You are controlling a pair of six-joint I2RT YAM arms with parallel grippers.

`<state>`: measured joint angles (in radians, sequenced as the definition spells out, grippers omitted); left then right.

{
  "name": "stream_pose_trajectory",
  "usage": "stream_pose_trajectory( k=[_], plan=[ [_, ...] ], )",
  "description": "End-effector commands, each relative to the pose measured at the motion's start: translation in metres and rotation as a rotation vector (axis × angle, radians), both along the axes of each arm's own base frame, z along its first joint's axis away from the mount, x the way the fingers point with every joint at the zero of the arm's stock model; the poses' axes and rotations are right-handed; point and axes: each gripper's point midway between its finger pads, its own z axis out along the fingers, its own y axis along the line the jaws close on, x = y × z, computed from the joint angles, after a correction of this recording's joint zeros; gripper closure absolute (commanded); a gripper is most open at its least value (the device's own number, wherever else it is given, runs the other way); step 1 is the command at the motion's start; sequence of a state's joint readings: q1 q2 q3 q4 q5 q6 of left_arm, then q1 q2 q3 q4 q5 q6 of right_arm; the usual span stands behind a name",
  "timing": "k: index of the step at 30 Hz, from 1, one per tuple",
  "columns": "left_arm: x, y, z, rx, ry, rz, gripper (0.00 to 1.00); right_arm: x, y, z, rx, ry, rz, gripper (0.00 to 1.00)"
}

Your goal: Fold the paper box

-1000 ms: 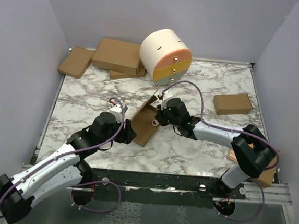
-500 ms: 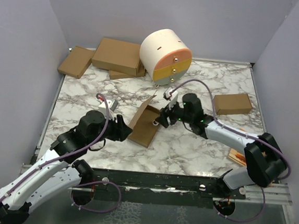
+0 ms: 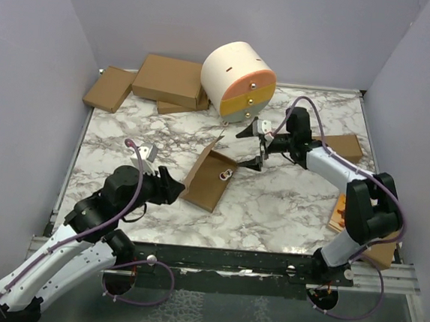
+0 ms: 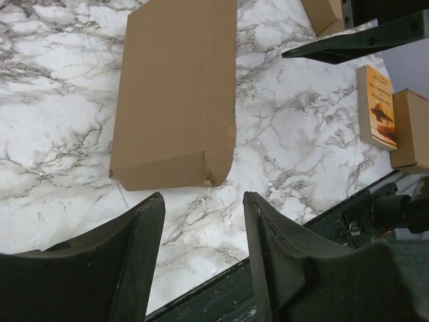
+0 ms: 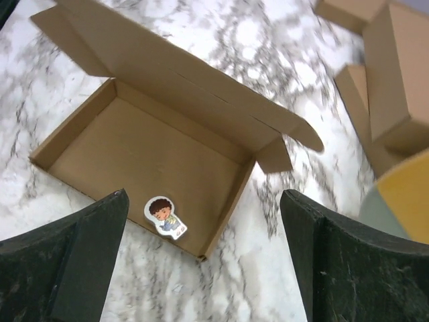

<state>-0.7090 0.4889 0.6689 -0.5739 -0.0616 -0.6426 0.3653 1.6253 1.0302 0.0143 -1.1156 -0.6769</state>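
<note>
The paper box (image 3: pixel 204 181) lies mid-table as an open brown cardboard tray, its lid (image 3: pixel 215 144) tilted up on the left side. Inside, a small cartoon-boy sticker (image 5: pixel 164 217) rests near the tray's right wall. In the right wrist view the box (image 5: pixel 134 151) shows from above. My right gripper (image 3: pixel 254 145) hangs wide open just right of the box and touches nothing. Just left of the box's near corner, my left gripper (image 3: pixel 169 184) is open and empty. The left wrist view shows the box's outer wall (image 4: pixel 177 87) ahead of the left gripper (image 4: pixel 202 201).
A round white drawer unit (image 3: pixel 238 82) stands at the back. Brown cartons (image 3: pixel 169 79) lie at the back left, and a smaller carton (image 3: pixel 335 149) on the right. An orange book (image 4: pixel 377 107) and another carton (image 4: pixel 409 127) sit at the right edge.
My right gripper has let go of the box, opened wide and moved up. My left arm has drawn back to the left, off the box. The box now rests on the table.
</note>
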Motion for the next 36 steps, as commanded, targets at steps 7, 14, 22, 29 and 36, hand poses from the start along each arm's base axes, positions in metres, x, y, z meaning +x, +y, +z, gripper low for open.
stream_pose_trajectory(
  k=[7, 14, 22, 29, 36],
  plan=[
    [0.016, 0.021, -0.024, 0.018, -0.019, 0.163, 0.54, 0.030, 0.030, -0.007, 0.064, -0.011, 0.251, 0.18],
    [0.017, 0.023, -0.025, 0.023, -0.022, 0.174, 0.55, 0.057, 0.040, -0.019, 0.049, 0.057, 0.185, 0.24],
    [0.019, 0.020, -0.029, 0.042, -0.015, 0.164, 0.55, 0.057, 0.057, -0.033, 0.028, 0.091, 0.222, 0.45],
    [0.019, 0.021, -0.028, 0.037, -0.020, 0.164, 0.55, 0.058, 0.059, -0.035, 0.019, 0.097, 0.220, 0.75],
    [0.020, 0.022, -0.022, 0.041, -0.042, 0.164, 0.54, 0.048, 0.048, -0.023, 0.007, 0.033, 0.203, 0.99]
  ],
)
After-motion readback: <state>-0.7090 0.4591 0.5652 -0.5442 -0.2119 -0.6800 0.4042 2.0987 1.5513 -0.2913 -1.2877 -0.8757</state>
